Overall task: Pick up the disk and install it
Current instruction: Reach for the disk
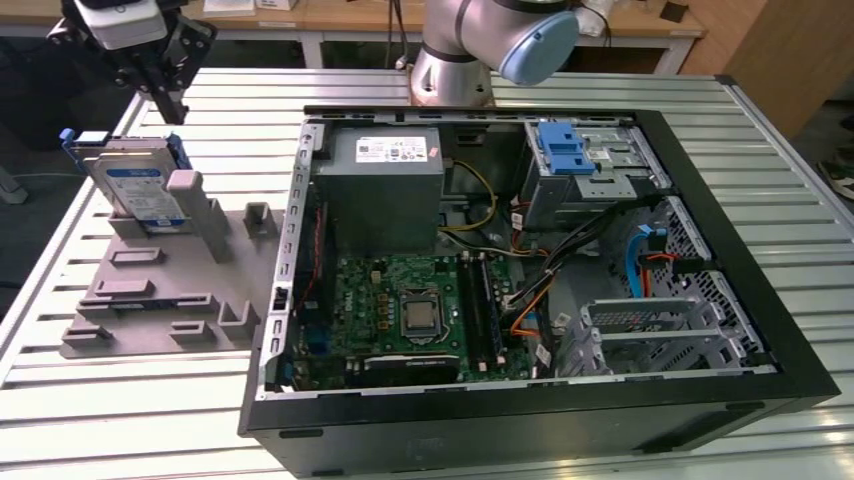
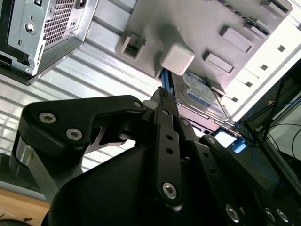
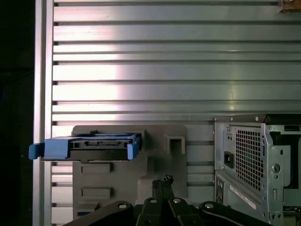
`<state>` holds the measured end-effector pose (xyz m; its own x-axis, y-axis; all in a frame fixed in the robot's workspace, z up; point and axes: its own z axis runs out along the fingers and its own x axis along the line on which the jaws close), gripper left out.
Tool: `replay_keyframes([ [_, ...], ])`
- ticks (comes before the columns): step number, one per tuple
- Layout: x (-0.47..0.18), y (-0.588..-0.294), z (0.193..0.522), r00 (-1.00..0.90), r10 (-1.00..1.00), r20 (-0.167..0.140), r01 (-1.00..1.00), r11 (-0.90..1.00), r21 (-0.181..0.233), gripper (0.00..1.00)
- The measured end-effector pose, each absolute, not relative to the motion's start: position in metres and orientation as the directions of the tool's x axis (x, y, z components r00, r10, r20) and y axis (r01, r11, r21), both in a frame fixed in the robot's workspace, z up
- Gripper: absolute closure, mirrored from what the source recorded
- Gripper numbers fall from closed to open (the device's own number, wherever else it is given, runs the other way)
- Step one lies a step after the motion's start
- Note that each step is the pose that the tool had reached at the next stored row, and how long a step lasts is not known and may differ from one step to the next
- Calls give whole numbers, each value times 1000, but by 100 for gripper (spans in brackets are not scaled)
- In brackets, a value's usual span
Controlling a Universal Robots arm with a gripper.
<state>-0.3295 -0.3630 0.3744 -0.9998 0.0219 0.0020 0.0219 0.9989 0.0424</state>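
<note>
The open computer case [image 1: 534,250] sits nearest on the tabletop [image 1: 134,420]. Beside it, the disk [image 1: 140,190] stands upright in a grey holder [image 1: 147,300]. Beyond, the tool [image 1: 163,95] hangs above, tips together, empty. Lowered like that, it may hit the disk's edge and tip it.

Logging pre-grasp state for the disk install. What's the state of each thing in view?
disk: upright in grey holder, not gripped, outside the case.
gripper: shut, empty, higher than the disk and apart from it.
computer case: lying on its side, side panel off, inside exposed.
</note>
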Motion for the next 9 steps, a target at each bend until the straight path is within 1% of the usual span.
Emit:
replay_keyframes([
  [9, -334, -363, 374, -1000, 22, 2, 22, 999, 42, 89],
])
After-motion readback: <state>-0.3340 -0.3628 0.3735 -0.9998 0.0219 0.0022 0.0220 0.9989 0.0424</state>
